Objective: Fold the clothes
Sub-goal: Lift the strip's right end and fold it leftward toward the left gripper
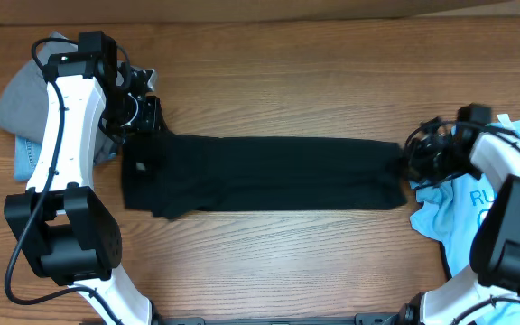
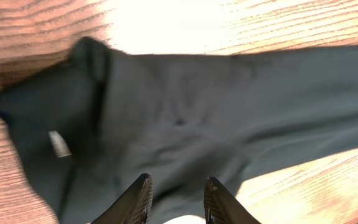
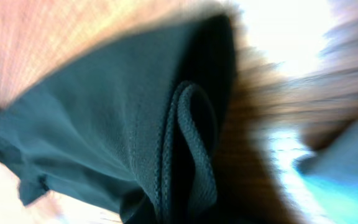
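The clothes in play are a black T-shirt (image 1: 269, 171), folded into a long strip across the middle of the table. My left gripper (image 1: 144, 122) is over its upper left corner. In the left wrist view its fingers (image 2: 143, 199) stand a little apart, well above the black T-shirt (image 2: 216, 106), with dark cloth below the gap at the left gripper (image 2: 178, 186). A small white label (image 2: 59, 143) shows on the cloth. My right gripper (image 1: 411, 162) is at the strip's right end. Its fingers are hidden behind a bunched hem of the black T-shirt (image 3: 185, 149).
A grey garment (image 1: 21, 99) lies over something blue at the table's far left, beside the left arm. A light blue T-shirt (image 1: 513, 199) with printed letters lies at the right edge, under the right arm. Bare wooden table (image 1: 269, 262) runs along the front.
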`<state>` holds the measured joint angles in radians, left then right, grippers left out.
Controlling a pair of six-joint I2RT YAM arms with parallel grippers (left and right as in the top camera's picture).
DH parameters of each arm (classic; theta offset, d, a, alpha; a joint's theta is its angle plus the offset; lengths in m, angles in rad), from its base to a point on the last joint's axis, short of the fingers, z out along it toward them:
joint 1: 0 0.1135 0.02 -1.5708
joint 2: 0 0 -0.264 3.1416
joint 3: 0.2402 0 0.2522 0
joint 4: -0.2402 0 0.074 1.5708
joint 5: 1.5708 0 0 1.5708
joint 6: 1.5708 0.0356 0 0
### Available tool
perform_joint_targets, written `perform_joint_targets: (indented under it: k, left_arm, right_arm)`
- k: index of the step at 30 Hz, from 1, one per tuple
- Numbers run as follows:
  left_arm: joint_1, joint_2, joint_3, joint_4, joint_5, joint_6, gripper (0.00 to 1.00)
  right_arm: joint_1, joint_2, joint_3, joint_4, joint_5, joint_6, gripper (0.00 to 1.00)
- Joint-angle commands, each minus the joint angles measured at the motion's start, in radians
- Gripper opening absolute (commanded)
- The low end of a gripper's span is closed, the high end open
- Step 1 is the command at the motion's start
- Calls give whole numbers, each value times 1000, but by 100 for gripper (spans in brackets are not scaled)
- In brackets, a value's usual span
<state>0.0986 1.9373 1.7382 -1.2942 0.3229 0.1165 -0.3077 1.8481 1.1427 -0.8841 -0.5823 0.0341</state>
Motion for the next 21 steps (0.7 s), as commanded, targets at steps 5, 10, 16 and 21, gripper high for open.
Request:
perform_joint_targets:
  k: [5, 10, 16, 21]
  left_arm:
    - [3, -18, 19, -10, 19, 30, 31]
    - [3, -18, 19, -10, 19, 29, 31]
    - [3, -18, 19, -13, 19, 29, 31]
    - [3, -18, 19, -12, 19, 29, 30]
  right_arm:
    - [-6, -135, 248, -162, 104, 22, 4]
    - [87, -170, 319, -229, 112, 43, 4]
    - [285, -170, 317, -216, 187, 134, 4]
    - [460, -165, 317, -183, 301, 254, 4]
